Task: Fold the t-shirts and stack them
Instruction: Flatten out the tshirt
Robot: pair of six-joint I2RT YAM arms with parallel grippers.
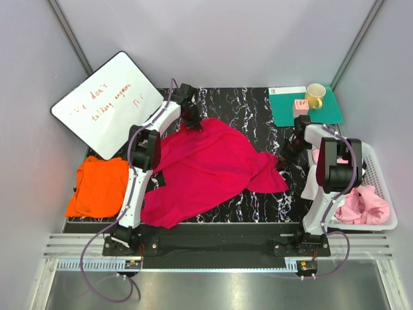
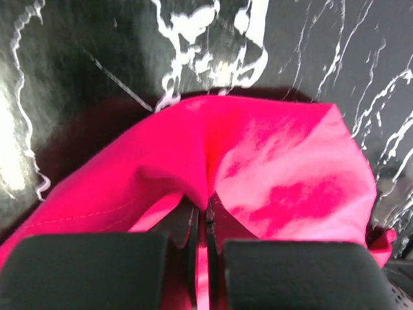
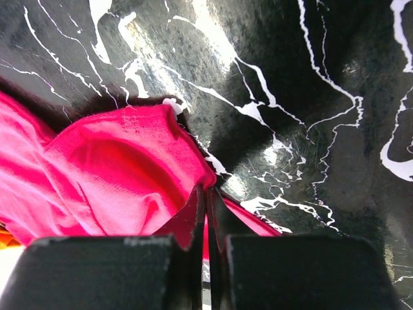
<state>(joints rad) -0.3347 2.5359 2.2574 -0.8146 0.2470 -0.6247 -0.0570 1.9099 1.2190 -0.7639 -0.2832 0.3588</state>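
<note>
Magenta shirt [image 1: 206, 168]: soft cloth, rumpled, spread on the marble-patterned table [image 1: 258, 110].
Left gripper [image 1: 191, 121]: pinching the shirt's far edge.
Right gripper [image 1: 286, 157]: pinching its right corner.

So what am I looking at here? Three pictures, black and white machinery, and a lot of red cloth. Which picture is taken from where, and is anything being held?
These are two robot arms bolted to the near edge of a black marbled table. The wide picture comes from a camera fixed above and behind them. The other two come from small cameras on each wrist, looking past that arm's own two fingers.

A large magenta-red t-shirt lies spread on the table. The left gripper is shut on its far edge, and the right gripper is shut on its right-hand corner, so both arms hold the same shirt.

An orange t-shirt lies folded at the left. A white basket on the right holds pale pink shirts. At the back are a whiteboard and a green mat with a yellow mug.
</note>
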